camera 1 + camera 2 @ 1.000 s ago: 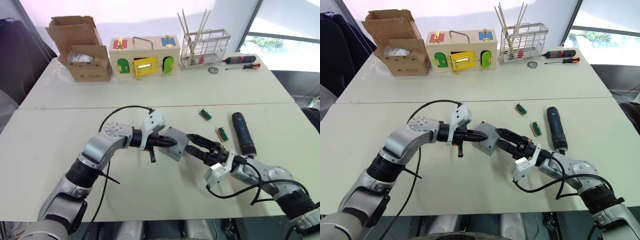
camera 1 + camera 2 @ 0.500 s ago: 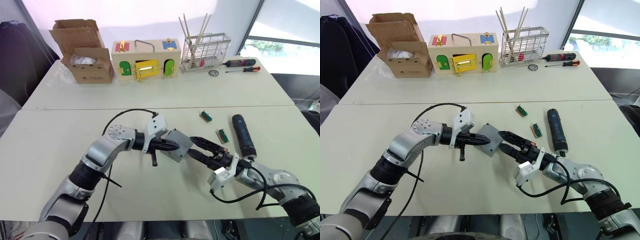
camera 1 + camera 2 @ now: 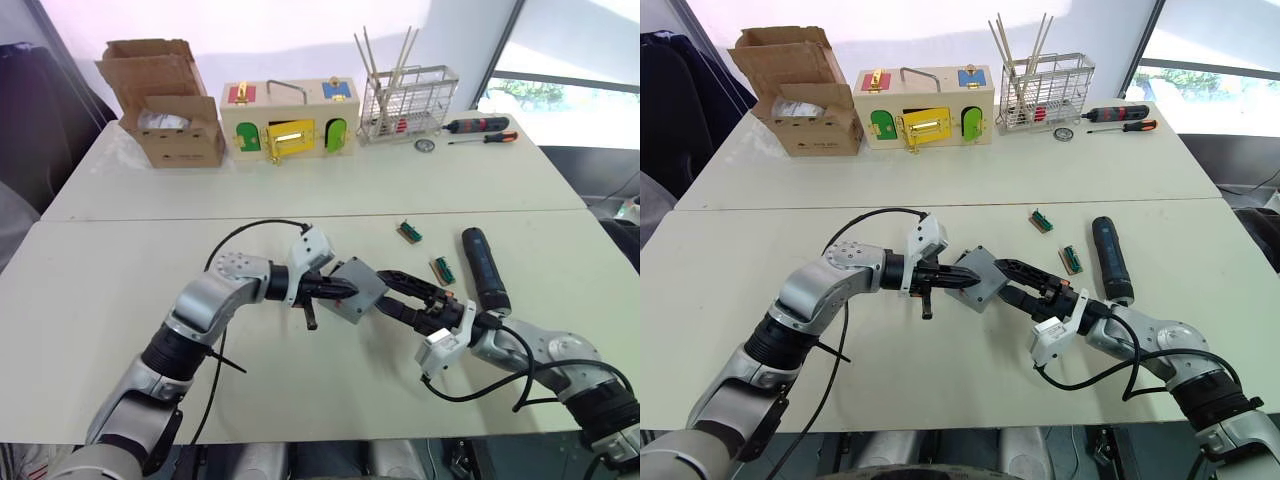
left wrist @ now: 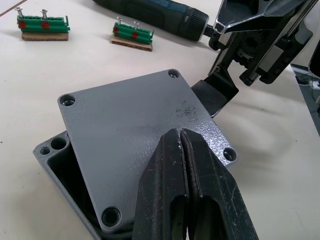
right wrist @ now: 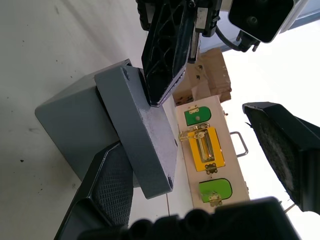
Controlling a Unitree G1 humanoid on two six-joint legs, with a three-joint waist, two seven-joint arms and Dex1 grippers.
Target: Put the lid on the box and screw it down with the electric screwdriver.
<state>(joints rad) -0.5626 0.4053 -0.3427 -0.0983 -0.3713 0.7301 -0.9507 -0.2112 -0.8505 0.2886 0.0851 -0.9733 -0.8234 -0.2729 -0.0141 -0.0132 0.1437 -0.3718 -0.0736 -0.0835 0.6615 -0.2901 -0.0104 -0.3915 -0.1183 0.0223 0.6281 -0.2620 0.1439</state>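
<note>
Together, left gripper (image 4: 182, 150) and right gripper (image 3: 1012, 275) flank the lid (image 4: 145, 145).

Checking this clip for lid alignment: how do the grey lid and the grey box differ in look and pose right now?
The lid is a shallow flat cover; the box under it is deeper, with an open cavity showing at one side. The lid sits tilted and offset, not square on the box, which rests on the table. The left gripper, fingers shut, presses the lid's top; the right gripper, open, straddles the box. Both are square, grey plastic, with corner holes.
</note>
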